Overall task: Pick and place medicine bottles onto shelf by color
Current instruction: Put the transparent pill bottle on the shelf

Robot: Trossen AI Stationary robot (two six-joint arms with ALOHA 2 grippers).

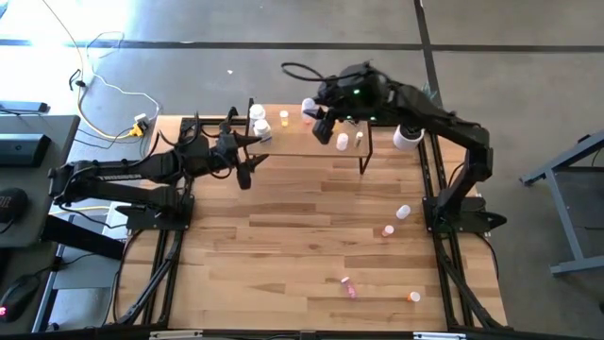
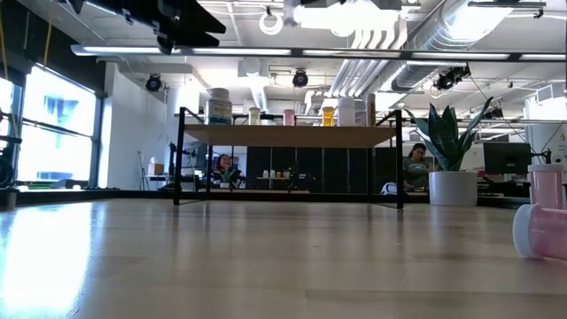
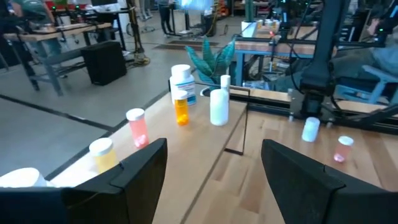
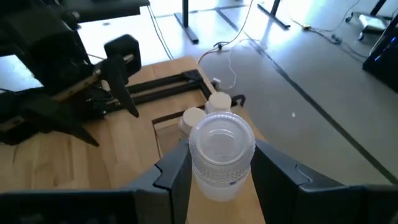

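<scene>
The shelf (image 1: pixel 302 142) stands at the table's far side and carries white bottles (image 1: pixel 258 121), an orange one (image 1: pixel 284 118) and two more white ones (image 1: pixel 343 142). My right gripper (image 4: pixel 221 171) hangs above the shelf's middle, shut on a clear medicine bottle (image 4: pixel 221 152), which also shows from above (image 1: pixel 309 108). My left gripper (image 3: pixel 214 168) is open and holds nothing. It hovers at the shelf's left end (image 1: pixel 243 162) and points along the row of white, yellowish, pink (image 3: pixel 137 127) and orange (image 3: pixel 181 109) bottles. My right gripper pinches the clear bottle's body (image 4: pixel 214 186) between its two fingers, one on each side, just below the cap. Its fingers slant down from the table's right toward the shelf's left end. The bottle is lifted clear above the shelf, its cap (image 4: pixel 222 138) turned toward the wrist camera.
Loose bottles lie on the table's right half: a white one (image 1: pixel 403 212), a pinkish one (image 1: pixel 388 229), a pink one (image 1: pixel 349 286) and an orange one (image 1: pixel 413 297). A white plant pot (image 1: pixel 408 137) stands just right of the shelf. The table's left half is bare wood.
</scene>
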